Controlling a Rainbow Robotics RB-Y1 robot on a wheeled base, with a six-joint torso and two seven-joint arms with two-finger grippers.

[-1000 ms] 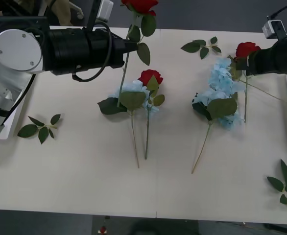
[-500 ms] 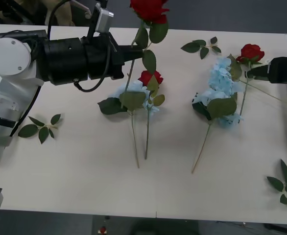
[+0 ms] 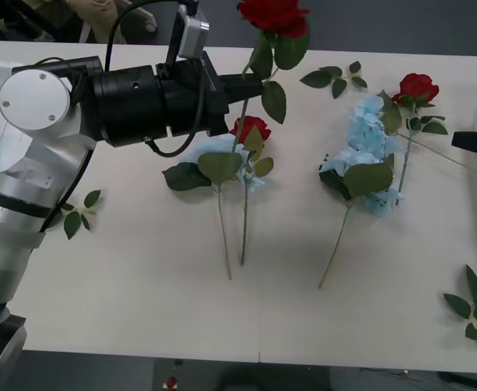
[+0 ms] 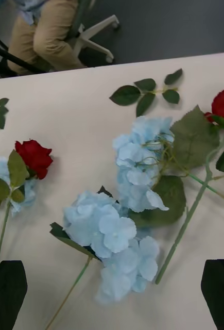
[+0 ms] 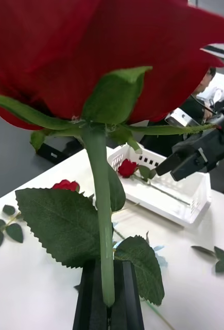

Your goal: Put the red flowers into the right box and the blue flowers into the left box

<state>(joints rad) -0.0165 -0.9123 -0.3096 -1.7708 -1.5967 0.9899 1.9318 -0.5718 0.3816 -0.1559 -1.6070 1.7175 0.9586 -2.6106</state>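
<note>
- I have the left gripper (image 3: 240, 86) over the far middle of the pale table (image 3: 141, 277), its black fingers (image 5: 91, 304) pressed together on the thin green stem of an artificial red rose (image 3: 273, 15), which hangs in the air with its bloom past the table's far edge and its stem trailing down over the flowers below.
- My right gripper (image 4: 112, 291) sits at the table's right edge with its two black fingers spread wide apart and nothing between them.
- From the right wrist I see two pale-blue fluffy hydrangea clusters (image 4: 123, 206) with big green leaves lying on the table, one against the other.
- Just beside them lies a second red rose (image 3: 414, 86), its stem crossing a hydrangea's thin stem.
- A third red rose (image 3: 250, 129) rests mid-table on top of another pale-blue cluster (image 3: 222, 151), their stems side by side.
- The white slatted plastic bin (image 5: 160, 188) on the table's right side already holds one small red rose (image 5: 126, 168).
- Loose green leaf sprigs (image 3: 334, 76) lie near the far edge, at the left and at the near right corner.
</note>
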